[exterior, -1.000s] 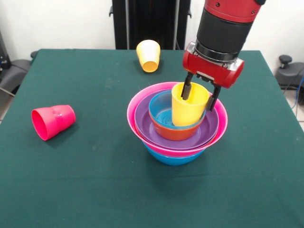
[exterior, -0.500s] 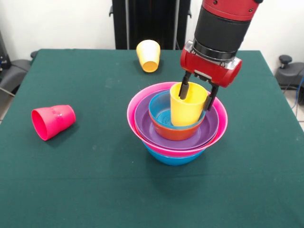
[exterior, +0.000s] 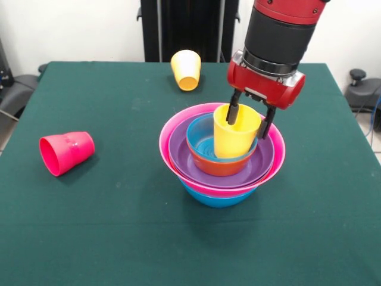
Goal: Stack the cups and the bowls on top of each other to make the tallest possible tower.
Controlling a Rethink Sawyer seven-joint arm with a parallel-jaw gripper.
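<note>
My arm has barely shifted since half a second ago: it sits a touch to the right and the yellow cup (exterior: 236, 132) under it stands a little straighter than it did. Nothing else on the table (exterior: 107, 226) has moved.

The green table has broad open room along its near side and on the left; its right edge lies not far from the tower (exterior: 221, 156), and the far edge runs just behind my arm.

The tower stands right of the table's middle. A blue bowl (exterior: 217, 196) is lowest, the big pink bowl (exterior: 172, 134) has the widest rim, a purple bowl (exterior: 184, 158) sits inside it, then an orange bowl (exterior: 217, 167), then a smaller blue bowl (exterior: 199, 134), and the yellow cup rises upright from the centre.

My claw (exterior: 249, 122) is spread across the cup's right rim, one finger inside the cup and one outside, with no clear squeeze on the wall.

A red-pink cup (exterior: 65, 152) lies on its side well to the left, mouth toward the near left. A second yellow cup (exterior: 186, 70) lies tipped at the far side, well apart from the tower.
</note>
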